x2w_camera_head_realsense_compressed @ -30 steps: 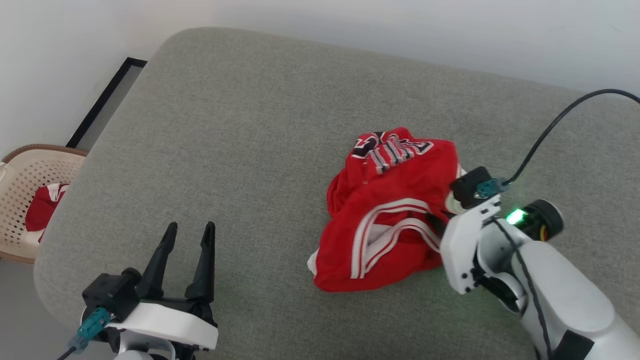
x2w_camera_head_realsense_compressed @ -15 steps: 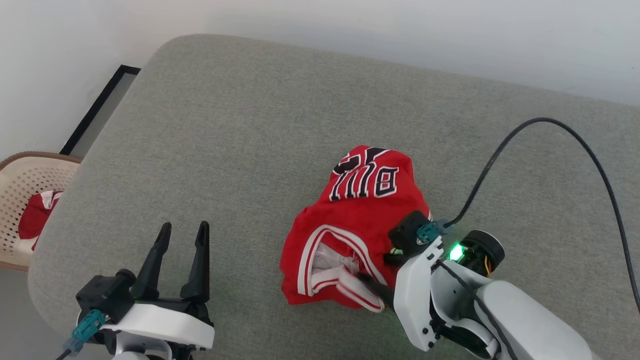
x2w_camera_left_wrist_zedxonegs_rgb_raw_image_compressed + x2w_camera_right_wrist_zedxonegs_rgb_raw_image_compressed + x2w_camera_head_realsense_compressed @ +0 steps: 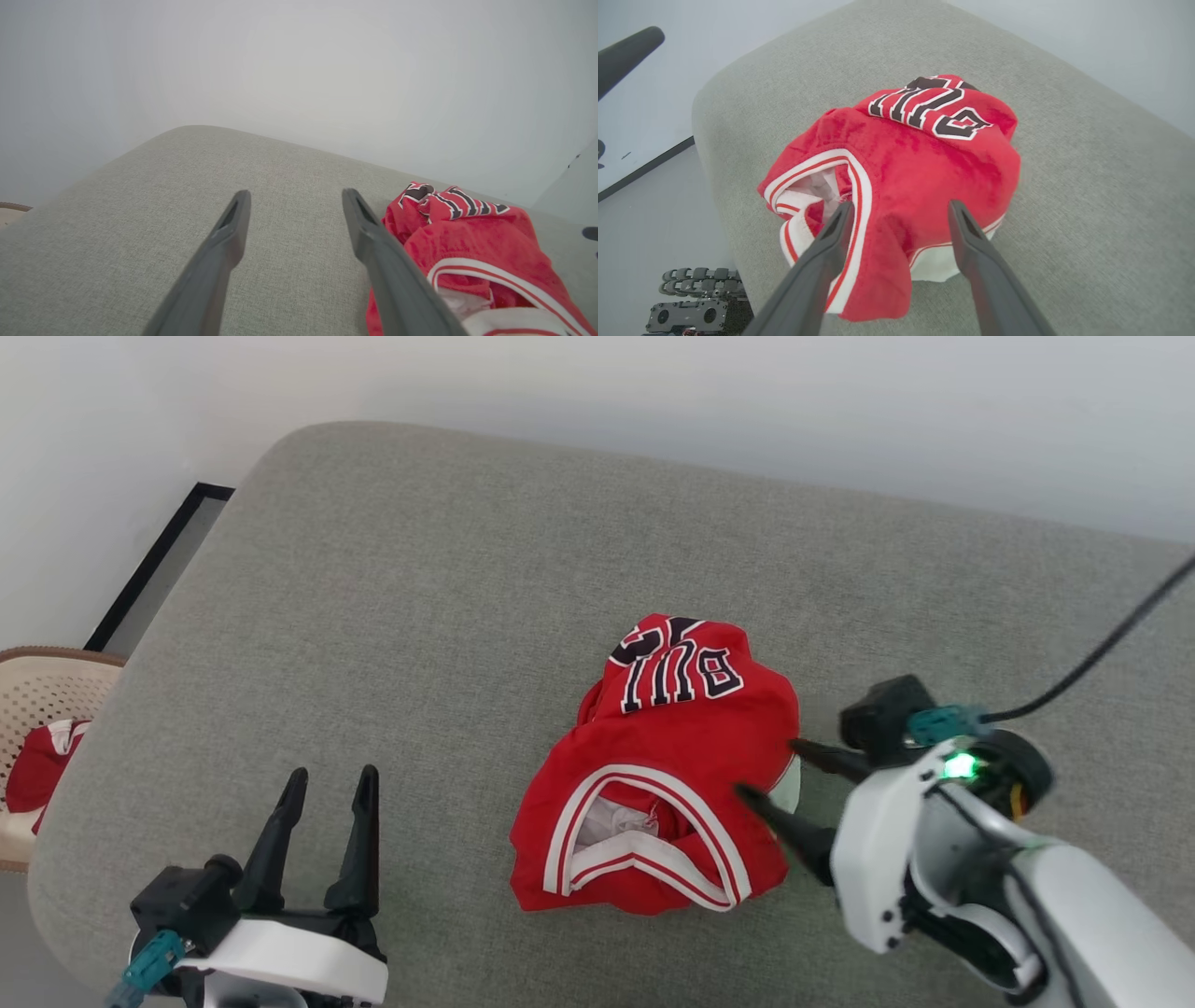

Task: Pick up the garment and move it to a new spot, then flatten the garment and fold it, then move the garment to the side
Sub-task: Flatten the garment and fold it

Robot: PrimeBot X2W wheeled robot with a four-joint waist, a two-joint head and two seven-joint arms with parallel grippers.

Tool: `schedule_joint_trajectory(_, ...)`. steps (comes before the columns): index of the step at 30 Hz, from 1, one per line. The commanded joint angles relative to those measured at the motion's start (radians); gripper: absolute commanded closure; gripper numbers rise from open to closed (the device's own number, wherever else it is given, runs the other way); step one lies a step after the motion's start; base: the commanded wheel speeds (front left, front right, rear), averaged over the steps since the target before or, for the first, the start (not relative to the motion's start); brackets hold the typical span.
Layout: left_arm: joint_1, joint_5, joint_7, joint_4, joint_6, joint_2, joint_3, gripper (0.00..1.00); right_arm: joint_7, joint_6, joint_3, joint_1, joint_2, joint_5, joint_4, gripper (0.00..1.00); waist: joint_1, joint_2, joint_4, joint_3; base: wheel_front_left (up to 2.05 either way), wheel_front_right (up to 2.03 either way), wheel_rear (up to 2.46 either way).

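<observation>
At the far left a pale perforated basket (image 3: 42, 695) sits on the floor with a red cloth (image 3: 33, 770) in it, beside a black strip (image 3: 154, 569) along the wall. The left gripper (image 3: 333, 772) hovers over the near left of the grey cushion (image 3: 448, 616), jaws spread wide and empty; its wrist view has the garment (image 3: 472, 233) just right of its right finger.

The garment (image 3: 672, 775) lies crumpled right of the cushion's middle. Its long axis runs near to far, leaning right at the far end. The black lettering is at the far end, and the striped opening with white lining faces near.

The right gripper (image 3: 767, 766) is at the garment's right edge, jaws wide apart and gripping nothing. The right wrist view shows its fingers (image 3: 831, 242) straddling a red fold, and dark machinery (image 3: 691, 298) on the floor. Whether they touch the cloth I cannot tell. A black cable (image 3: 1102, 653) trails off right.
</observation>
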Motion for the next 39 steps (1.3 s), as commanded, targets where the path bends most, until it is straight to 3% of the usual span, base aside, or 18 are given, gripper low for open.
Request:
schedule_joint_trajectory(1,0.010,-0.004,-0.006,-0.004,-0.003,0.005,-0.001,0.00,0.014,0.000,-0.018,0.019,-0.016,-0.017,-0.016,0.00,0.0000,0.0000,-0.002,0.000,0.00,0.00,0.00)
schedule_joint_trajectory(12,-0.016,-0.016,-0.006,-0.012,-0.003,0.004,-0.037,0.00,0.020,0.000,-0.055,0.069,-0.077,-0.053,0.032,0.00,0.0000,0.0000,0.017,0.040,0.00,0.00,0.00)
schedule_joint_trajectory(23,-0.057,-0.027,-0.006,-0.009,-0.003,-0.005,-0.059,0.00,-0.031,0.000,0.044,-0.033,-0.093,-0.048,0.195,0.00,0.0000,0.0000,0.059,0.096,0.00,0.00,0.00)
schedule_joint_trajectory(29,-0.076,-0.030,-0.006,-0.007,-0.003,-0.011,-0.065,0.00,-0.065,0.000,0.151,-0.130,-0.087,-0.022,0.332,0.00,0.0000,0.0000,0.074,0.117,0.00,0.00,0.00)
schedule_joint_trajectory(30,-0.078,-0.030,-0.006,-0.005,-0.003,-0.012,-0.065,0.00,-0.072,0.000,0.172,-0.144,-0.086,-0.010,0.354,0.09,0.0000,0.0000,0.074,0.118,0.00,0.00,0.00)
schedule_joint_trajectory(31,-0.078,-0.031,-0.006,-0.003,-0.003,-0.013,-0.064,0.00,-0.080,0.000,0.191,-0.159,-0.082,0.004,0.374,0.84,0.0000,0.0000,0.074,0.119,0.00,0.00,0.00)
schedule_joint_trajectory(32,-0.079,-0.031,-0.006,-0.001,-0.003,-0.015,-0.064,0.00,-0.081,0.000,0.212,-0.174,-0.086,0.011,0.395,1.00,0.0000,0.0000,0.074,0.120,0.00,0.00,0.00)
schedule_joint_trajectory(39,-0.078,-0.030,-0.006,0.004,-0.003,-0.014,-0.045,0.00,-0.135,-0.001,0.257,-0.270,-0.127,0.077,0.445,1.00,0.0000,0.0000,0.051,0.109,0.00,0.00,0.00)
